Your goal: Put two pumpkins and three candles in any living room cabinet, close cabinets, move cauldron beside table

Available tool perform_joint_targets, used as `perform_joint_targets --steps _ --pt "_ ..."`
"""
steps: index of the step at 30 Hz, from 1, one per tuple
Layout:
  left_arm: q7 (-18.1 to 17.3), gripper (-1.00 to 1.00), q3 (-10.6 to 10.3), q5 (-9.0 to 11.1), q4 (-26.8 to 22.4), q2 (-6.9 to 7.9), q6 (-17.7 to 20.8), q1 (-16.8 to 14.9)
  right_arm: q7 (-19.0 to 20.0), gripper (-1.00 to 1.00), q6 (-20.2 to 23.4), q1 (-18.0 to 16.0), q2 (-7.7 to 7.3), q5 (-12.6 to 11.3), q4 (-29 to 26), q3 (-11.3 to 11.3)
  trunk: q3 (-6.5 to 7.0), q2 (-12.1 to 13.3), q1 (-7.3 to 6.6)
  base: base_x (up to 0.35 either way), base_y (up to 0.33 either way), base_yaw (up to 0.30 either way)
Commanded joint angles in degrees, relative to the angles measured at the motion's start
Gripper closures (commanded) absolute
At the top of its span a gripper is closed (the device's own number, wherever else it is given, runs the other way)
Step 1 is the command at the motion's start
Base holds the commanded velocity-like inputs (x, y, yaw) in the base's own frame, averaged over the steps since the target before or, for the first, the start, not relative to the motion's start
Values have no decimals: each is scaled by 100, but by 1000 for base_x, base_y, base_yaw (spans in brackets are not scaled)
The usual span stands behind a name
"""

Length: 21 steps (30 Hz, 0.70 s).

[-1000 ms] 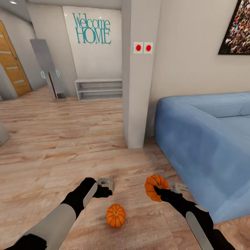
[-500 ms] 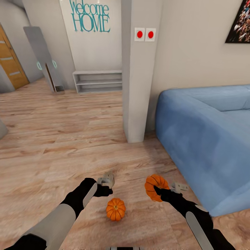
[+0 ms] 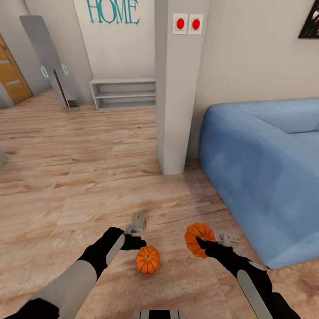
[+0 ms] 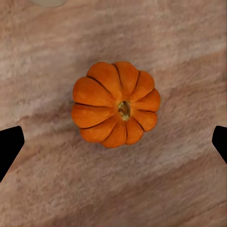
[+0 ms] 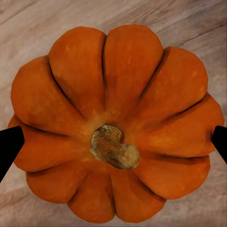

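One small ribbed orange pumpkin point(image 3: 147, 259) sits upright on the wood floor, just beyond my left gripper point(image 3: 138, 242). In the left wrist view that pumpkin point(image 4: 116, 109) lies below my open left gripper point(image 4: 113, 144), untouched, with the black fingertips point(image 4: 9, 147) wide apart. My right gripper point(image 3: 204, 243) is shut on the second pumpkin point(image 3: 198, 239) and holds it above the floor. Seen stem-on in the right wrist view, this pumpkin point(image 5: 113, 125) sits between the fingertips point(image 5: 9, 146). What looks like a pale candle stands on the floor just past my left gripper; the cabinet and cauldron are out of view.
A blue sofa point(image 3: 266, 168) stands close on the right. A grey pillar point(image 3: 177, 88) rises ahead. Against the back wall is a white open shelf bench point(image 3: 124, 93), with a leaning grey panel point(image 3: 44, 57) and a wood door point(image 3: 11, 75) to its left.
The head view has tilted down, so the room has slid up in the picture. My left gripper now hangs closer over the floor pumpkin. The right gripper still holds its pumpkin.
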Motion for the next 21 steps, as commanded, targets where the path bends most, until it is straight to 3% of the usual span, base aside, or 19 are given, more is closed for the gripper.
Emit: perform_joint_targets --steps 1,21 --pt "-11 -100 -14 -7 -5 2 0 -3 -44 100 13 -4 -5 -64 -9 8 -27 -4 1 0 0 0" --pt "-14 -100 -248 -8 -13 3 -363 -3 -44 100 13 -4 -13 -62 -9 5 -470 -31 53 0 0 0"
